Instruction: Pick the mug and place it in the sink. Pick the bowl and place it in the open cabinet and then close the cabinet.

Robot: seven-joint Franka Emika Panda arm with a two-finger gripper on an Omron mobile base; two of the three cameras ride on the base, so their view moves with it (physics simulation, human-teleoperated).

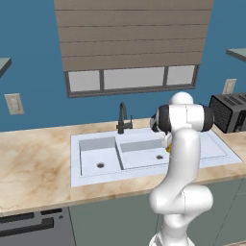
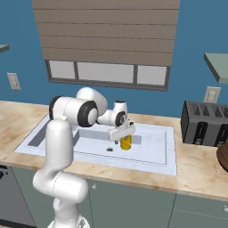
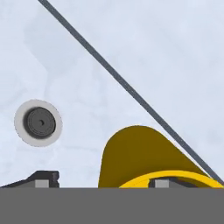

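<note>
Clearly the two-finger gripper [image 2: 125, 136] stood spread and released around the rim of the glossy yellow mug [image 2: 126, 143] — which sat upright in the right basin of the pale blue-white double-basin sink [image 1: 91, 178], just beside the round drain hole [image 3: 38, 123]. A finger seemed to sit inside the rim — lifting off-line could tip the mug. Far right, the dark brown wooden bowl [image 2: 223, 156] waited.

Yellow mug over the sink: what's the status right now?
Gripper open around yellow mug. Mug upright in right basin of pale double sink, beside drain hole. Nothing in the way.
</note>
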